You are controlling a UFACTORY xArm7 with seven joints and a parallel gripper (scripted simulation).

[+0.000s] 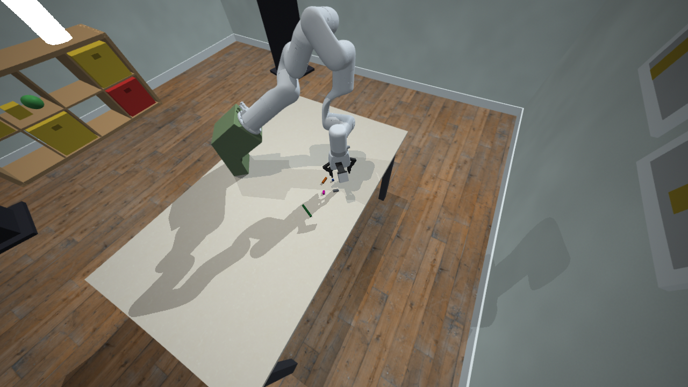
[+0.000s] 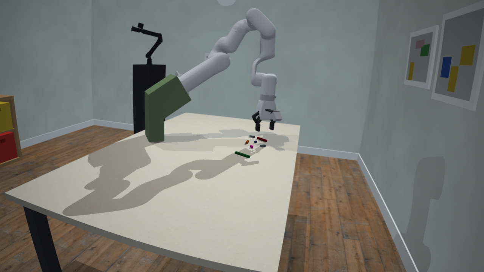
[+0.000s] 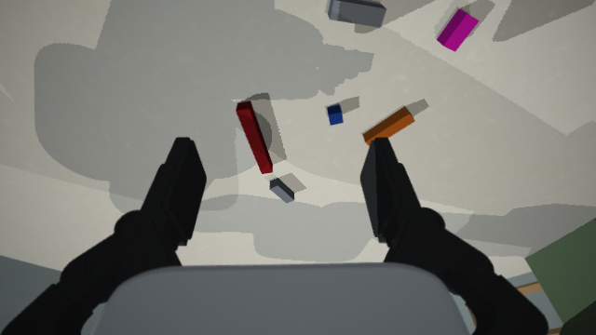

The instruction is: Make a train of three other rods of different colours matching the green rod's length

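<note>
My gripper [image 1: 339, 173] [image 2: 264, 129] [image 3: 283, 157] is open and empty above the table, over the far rods. The green rod [image 1: 307, 210] [image 2: 242, 154] lies nearest the exterior camera. A magenta rod [image 1: 323, 192] [image 2: 251, 146] [image 3: 458, 30] and one grey rod [image 1: 335, 190] [image 2: 262, 145] [image 3: 358, 13] lie apart beyond it. A blue rod [image 1: 332, 179] [image 2: 255, 141] [image 3: 335, 115] lies between the orange rod [image 1: 324, 180] [image 2: 247, 142] [image 3: 390, 125] and the red rod [image 2: 261, 139] [image 3: 254, 139]. A second grey rod [image 2: 252, 136] [image 3: 282, 190] lies near one red end, at an angle to it.
The pale table [image 1: 230, 308] [image 2: 203, 216] carries all the rods, with its long edge to their right in the top and exterior views. The green arm base [image 1: 235, 139] [image 2: 154, 118] stands left of them. Arm shadows fall across the rod area.
</note>
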